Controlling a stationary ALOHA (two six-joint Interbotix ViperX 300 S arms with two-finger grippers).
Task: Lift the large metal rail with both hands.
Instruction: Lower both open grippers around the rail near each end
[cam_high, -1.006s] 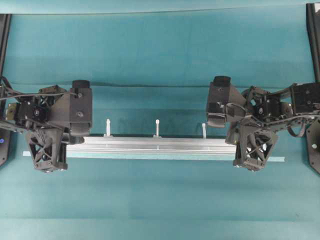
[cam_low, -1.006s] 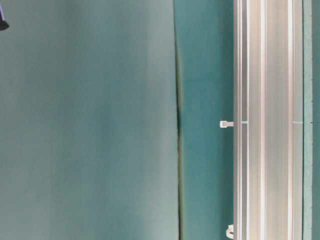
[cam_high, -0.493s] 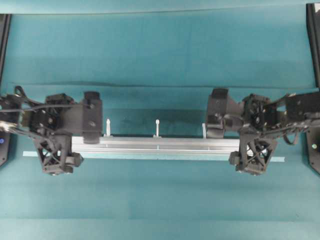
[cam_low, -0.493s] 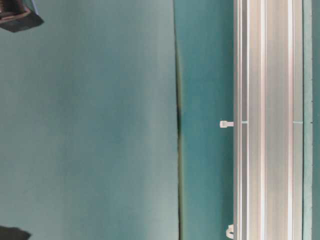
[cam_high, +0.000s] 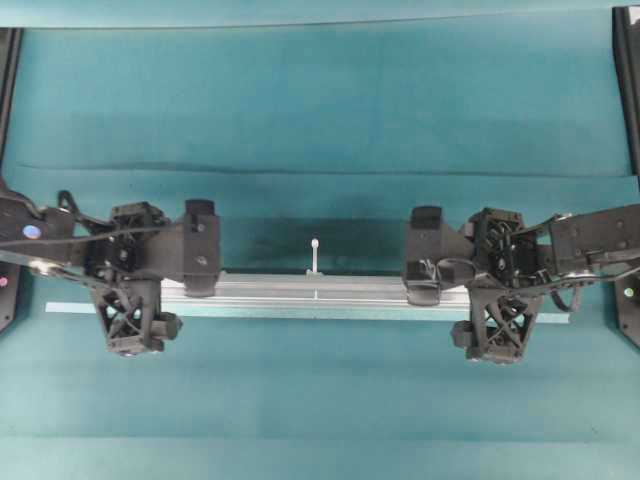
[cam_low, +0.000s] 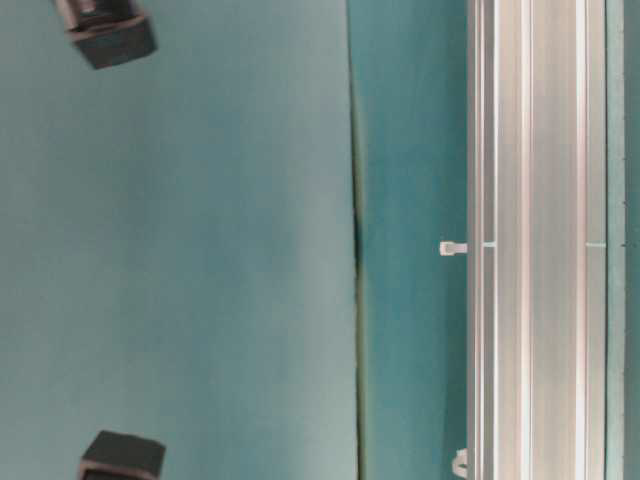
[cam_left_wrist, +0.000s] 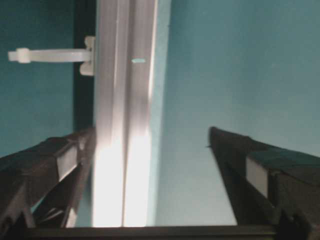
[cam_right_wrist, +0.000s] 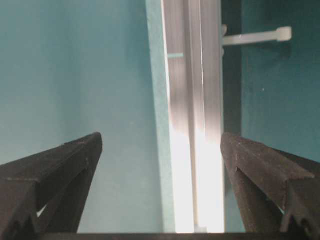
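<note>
Now that both grippers have spread wide and come to hover above the rail (cam_high: 316, 291), left gripper (cam_high: 200, 250) at 9 o'clock and right gripper (cam_high: 424, 250) at 3 o'clock, the rail lies ungrasped on the table (cam_high: 320, 100), ready for clamping.

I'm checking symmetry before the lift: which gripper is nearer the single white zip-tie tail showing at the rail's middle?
Right, narrowly. The right gripper sits right of the white zip-tie tail on the long silver grooved metal rail; the left gripper sits slightly farther off, left.
</note>
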